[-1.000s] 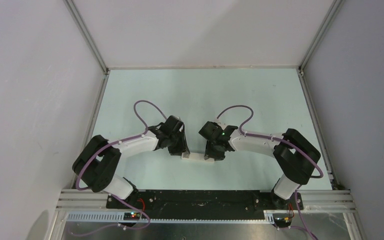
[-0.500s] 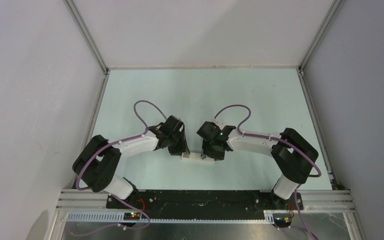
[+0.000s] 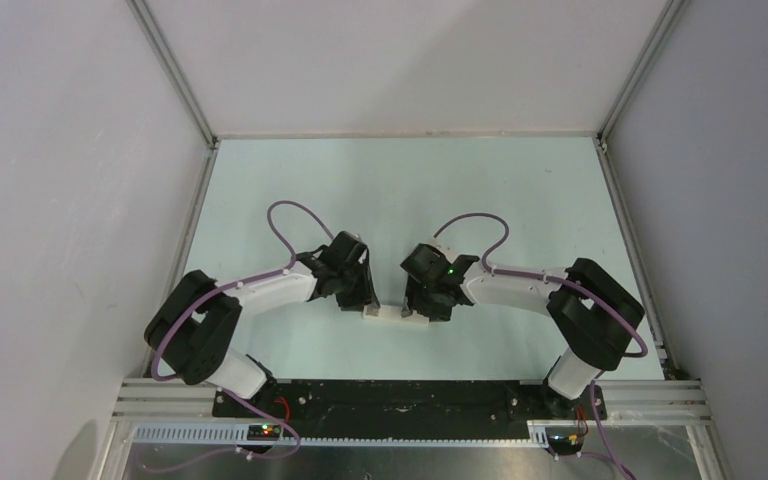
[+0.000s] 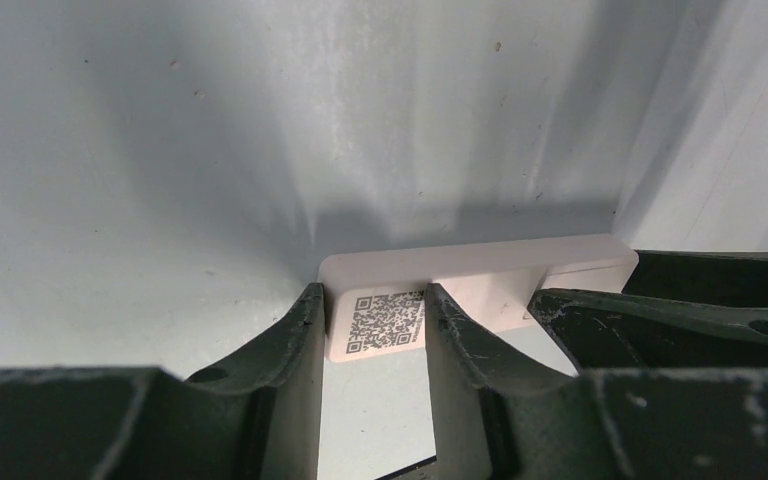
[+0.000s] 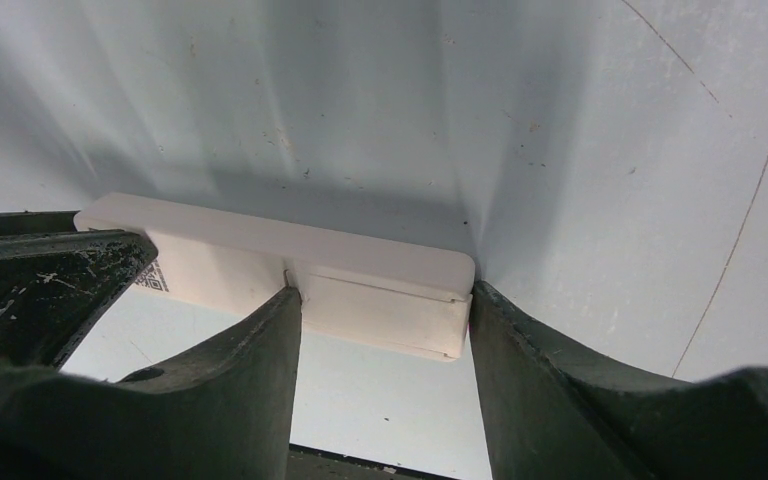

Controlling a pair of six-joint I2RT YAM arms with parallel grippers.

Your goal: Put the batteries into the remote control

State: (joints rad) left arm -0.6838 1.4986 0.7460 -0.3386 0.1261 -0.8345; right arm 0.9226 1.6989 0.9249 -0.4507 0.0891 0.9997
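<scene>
One white remote control (image 3: 395, 315) on the pale table (image 3: 410, 190), a gripper at each end.
It is a smooth, slim plastic bar with rounded corners, lying crosswise at the near middle. The left gripper (image 4: 375, 300) sets two scuffed dark fingers (image 4: 290, 340) either side of a square QR label (image 4: 385, 322); whether it grips, I cannot tell. The right gripper (image 5: 385, 300) stands open, straddling a seamed panel (image 5: 380, 312) at the right end.

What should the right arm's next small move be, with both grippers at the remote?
Probably close the right gripper on the end of the remote control beyond the seam and try sliding that piece off. Its fingers flank that end, the left gripper clamps the other end, and neither an open bay nor batteries show.
</scene>
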